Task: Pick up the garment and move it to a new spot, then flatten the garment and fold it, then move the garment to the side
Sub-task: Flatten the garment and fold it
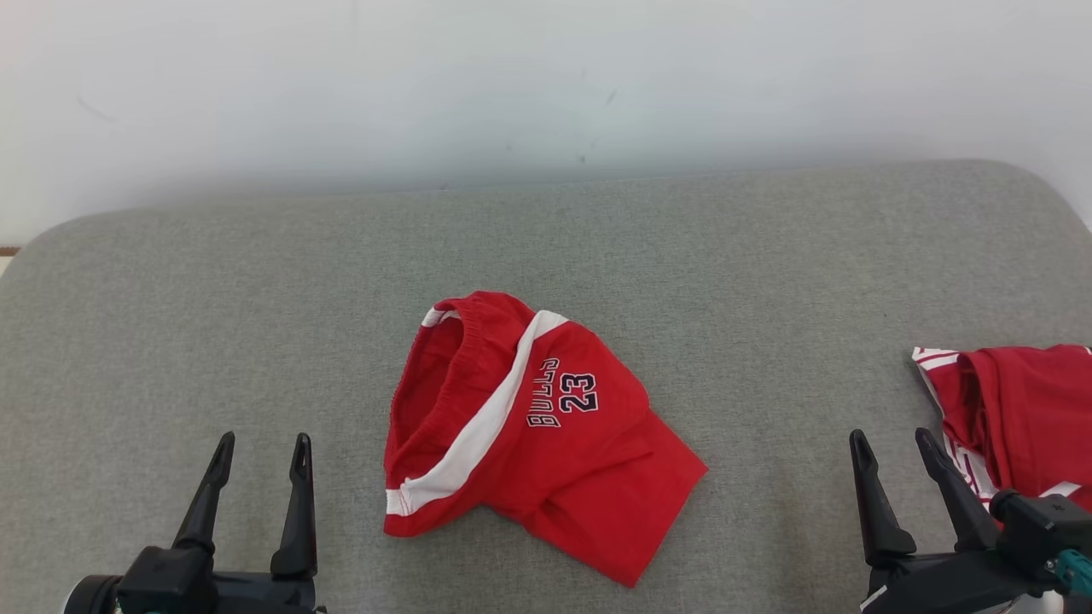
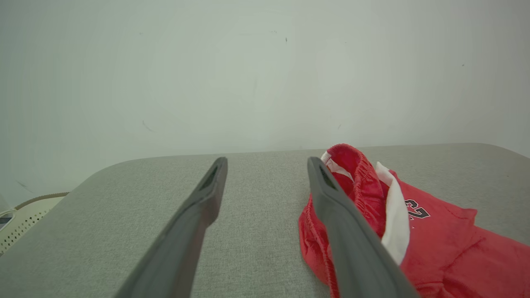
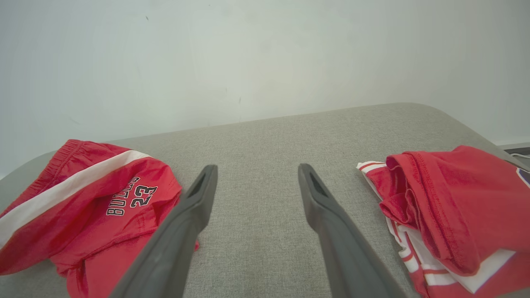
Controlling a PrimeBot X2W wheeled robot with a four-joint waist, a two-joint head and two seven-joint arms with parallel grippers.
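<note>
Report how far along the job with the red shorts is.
Done: nothing that shows. The red shorts lie bunched in the middle of the grey surface, waistband gaping. In hand: nothing; the left gripper and right gripper stand open, clear of the shorts. Left: pick up, move, flatten, fold, set aside. Another red garment lies at the right edge.

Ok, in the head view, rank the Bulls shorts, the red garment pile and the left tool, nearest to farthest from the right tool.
1. The red garment pile, just beside the right tool, at the right edge.
2. The Bulls shorts, in the middle.
3. The left tool, far left.
</note>
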